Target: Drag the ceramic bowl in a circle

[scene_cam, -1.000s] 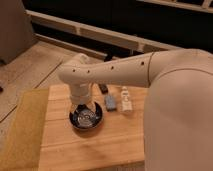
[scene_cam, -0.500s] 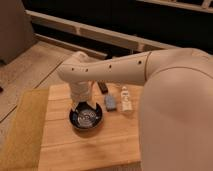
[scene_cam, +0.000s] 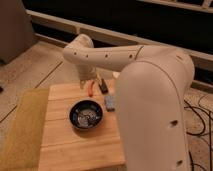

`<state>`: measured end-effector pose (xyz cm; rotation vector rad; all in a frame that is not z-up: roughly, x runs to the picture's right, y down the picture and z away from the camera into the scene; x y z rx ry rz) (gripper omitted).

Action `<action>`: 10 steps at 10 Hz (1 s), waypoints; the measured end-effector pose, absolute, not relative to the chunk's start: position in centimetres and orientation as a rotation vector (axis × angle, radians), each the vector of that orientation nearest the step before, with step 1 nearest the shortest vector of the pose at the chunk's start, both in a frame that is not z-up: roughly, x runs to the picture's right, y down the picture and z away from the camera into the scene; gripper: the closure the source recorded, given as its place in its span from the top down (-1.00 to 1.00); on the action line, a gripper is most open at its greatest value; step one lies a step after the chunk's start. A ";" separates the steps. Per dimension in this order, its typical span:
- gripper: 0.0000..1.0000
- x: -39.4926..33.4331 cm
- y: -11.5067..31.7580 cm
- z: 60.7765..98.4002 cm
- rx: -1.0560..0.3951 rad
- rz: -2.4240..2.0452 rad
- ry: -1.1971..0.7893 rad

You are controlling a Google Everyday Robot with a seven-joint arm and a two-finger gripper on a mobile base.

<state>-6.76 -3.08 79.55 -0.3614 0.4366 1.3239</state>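
Note:
The ceramic bowl (scene_cam: 86,115), black outside with a shiny grey inside, sits on the wooden table (scene_cam: 65,145) near its middle. My gripper (scene_cam: 97,87) hangs just beyond the bowl's far rim, over the back of the table and apart from the bowl. Its fingers stand open with nothing between them. The white arm (scene_cam: 150,90) fills the right side of the view and hides the table's right part.
A small grey-blue block (scene_cam: 110,102) lies right of the bowl, close to the gripper. A yellowish mat or board (scene_cam: 20,130) borders the table on the left. Speckled floor (scene_cam: 30,65) and a dark wall with a rail (scene_cam: 55,22) lie behind.
The gripper has come up and back from over the bowl toward the table's far edge. The bowl has stayed about where it was.

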 end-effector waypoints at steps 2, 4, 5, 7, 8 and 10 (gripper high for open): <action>0.30 -6.2 -3.0 80.4 -0.368 1.329 0.439; 0.30 -7.5 -2.8 80.5 -0.383 1.321 0.391; 0.30 -8.7 -2.1 80.2 -0.394 1.310 0.358; 0.30 -9.0 0.3 80.0 -0.405 1.315 0.337; 0.30 -8.6 1.5 80.0 -0.402 1.320 0.331; 0.30 -7.6 4.0 79.7 -0.387 1.321 0.317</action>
